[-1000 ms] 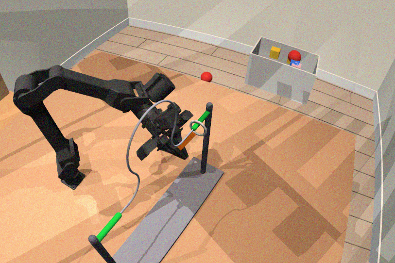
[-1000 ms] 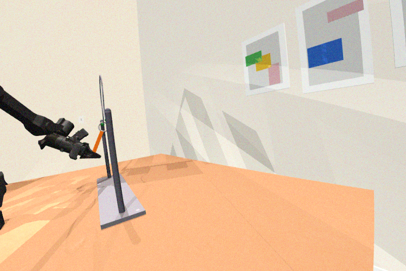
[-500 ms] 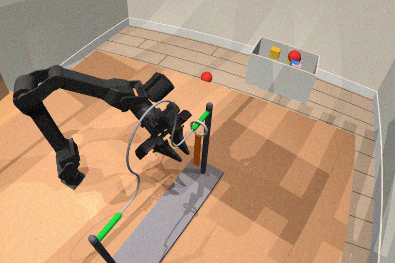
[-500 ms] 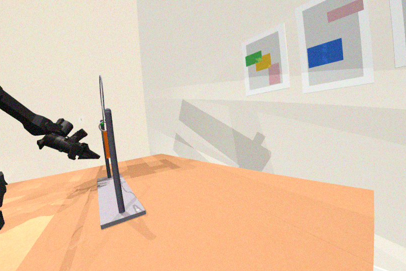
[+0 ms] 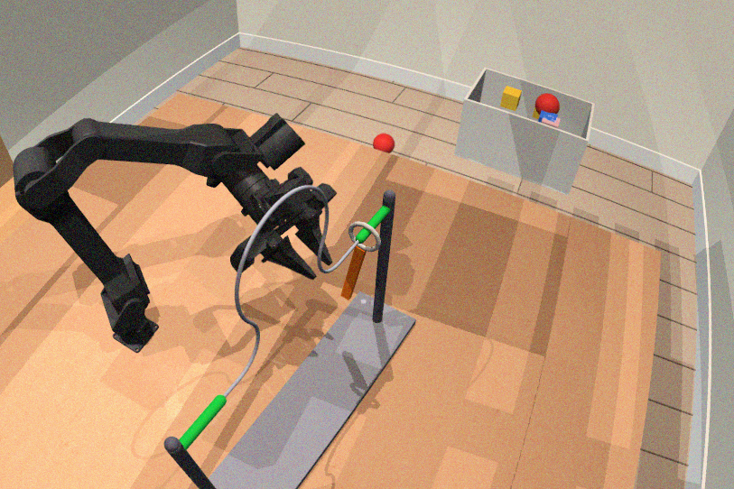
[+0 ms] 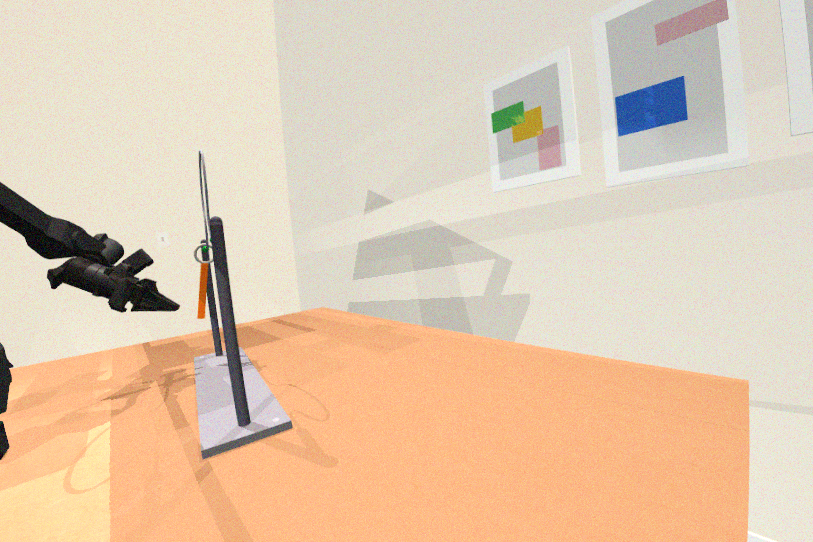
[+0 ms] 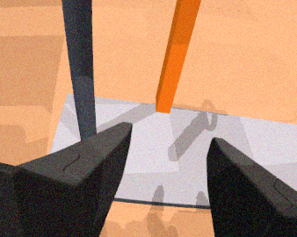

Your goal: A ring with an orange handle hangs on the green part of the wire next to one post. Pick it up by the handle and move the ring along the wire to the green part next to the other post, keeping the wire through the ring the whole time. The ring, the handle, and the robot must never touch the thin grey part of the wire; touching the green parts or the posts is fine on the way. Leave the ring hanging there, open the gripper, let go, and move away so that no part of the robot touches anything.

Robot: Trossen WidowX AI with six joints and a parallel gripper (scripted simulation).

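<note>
Fingers of the black gripper [image 5: 322, 271] [image 6: 177, 308] [image 7: 171, 132] parted and released, on the robot's side of the ring-side post [image 5: 382, 265] [image 6: 214, 319] [image 7: 80, 66]. Just beside that post, hanging free, the orange handle [image 5: 353, 273] [image 6: 202, 290] [image 7: 171, 75]; above, the ring [image 5: 350, 232] [image 6: 195, 254] around its green part [image 5: 379, 217]. Away from the post, the looping grey wire [image 5: 255, 230], then the opposite green part [image 5: 203, 420].

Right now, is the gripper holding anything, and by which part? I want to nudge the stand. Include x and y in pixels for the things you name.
Nothing is held: the gripper [image 5: 322, 270] [image 6: 178, 307] [image 7: 170, 140] is open, and the orange handle [image 5: 353, 272] [image 6: 202, 290] [image 7: 171, 75] hangs beyond its fingertips.
</note>
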